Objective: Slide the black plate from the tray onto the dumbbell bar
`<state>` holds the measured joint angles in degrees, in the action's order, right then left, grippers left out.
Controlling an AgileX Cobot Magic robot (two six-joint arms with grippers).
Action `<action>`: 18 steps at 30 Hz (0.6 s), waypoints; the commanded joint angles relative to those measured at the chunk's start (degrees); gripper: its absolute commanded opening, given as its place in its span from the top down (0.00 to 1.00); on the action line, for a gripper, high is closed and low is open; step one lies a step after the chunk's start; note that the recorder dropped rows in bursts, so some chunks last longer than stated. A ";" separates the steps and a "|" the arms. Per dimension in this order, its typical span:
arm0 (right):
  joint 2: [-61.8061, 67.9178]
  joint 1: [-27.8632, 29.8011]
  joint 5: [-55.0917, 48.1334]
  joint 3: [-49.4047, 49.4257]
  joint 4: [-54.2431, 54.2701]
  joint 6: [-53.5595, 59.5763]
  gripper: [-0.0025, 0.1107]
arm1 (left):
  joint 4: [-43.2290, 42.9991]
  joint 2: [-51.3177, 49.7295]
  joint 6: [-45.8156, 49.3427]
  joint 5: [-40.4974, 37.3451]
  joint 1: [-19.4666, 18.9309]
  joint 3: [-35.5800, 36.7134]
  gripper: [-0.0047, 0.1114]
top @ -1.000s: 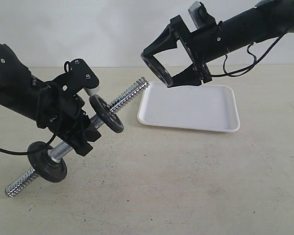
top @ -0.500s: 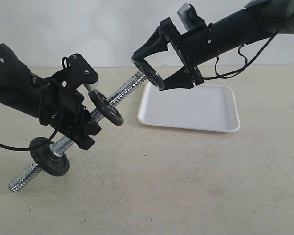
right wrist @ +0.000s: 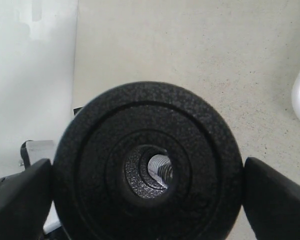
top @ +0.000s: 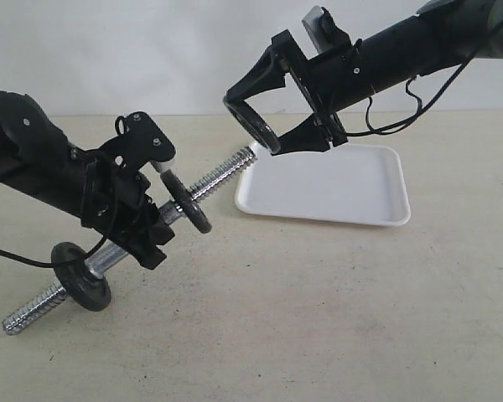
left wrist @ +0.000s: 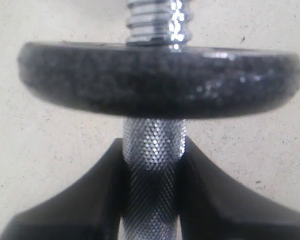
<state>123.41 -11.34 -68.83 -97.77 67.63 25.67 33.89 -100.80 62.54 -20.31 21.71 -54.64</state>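
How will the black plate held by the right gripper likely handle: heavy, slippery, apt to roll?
Probably heavy for its size: the black plate looks like thick cast metal. Its pebbled finish should resist slipping, but the right gripper pinches only its rim, so it might pivot. Being round, it would likely roll if dropped.

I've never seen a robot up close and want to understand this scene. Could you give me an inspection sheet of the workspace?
Surface: beige speckled tabletop.
Job's things: black plate held in the air off the tray, its hole facing the threaded end of the dumbbell bar; not on it yet. Two discs sit on the bar.
Clutter: nothing seen.
Hands: left hand shut on the bar's knurled middle; right hand shut on the plate's edges.
Cables: black cables along the right arm and below the left arm.
Surroundings: plain white wall.
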 commanded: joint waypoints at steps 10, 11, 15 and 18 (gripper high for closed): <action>-1.69 0.05 -1.13 -0.61 3.63 0.43 0.98 | 2.74 2.81 0.10 7.00 0.16 -1.94 0.92; -1.69 0.05 -1.13 -0.61 3.63 0.43 0.98 | 2.74 2.81 0.10 7.00 0.16 -1.94 0.92; -1.69 0.05 -1.13 -0.61 3.63 0.43 0.98 | 2.74 2.93 0.10 7.20 0.16 -1.94 0.92; -1.69 0.05 -1.13 -0.61 3.28 0.55 0.98 | 2.74 3.37 0.10 7.20 0.16 -1.94 0.92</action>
<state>123.41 -11.34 -68.83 -97.77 67.63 25.44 34.02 -100.80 62.54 -19.14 21.71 -54.64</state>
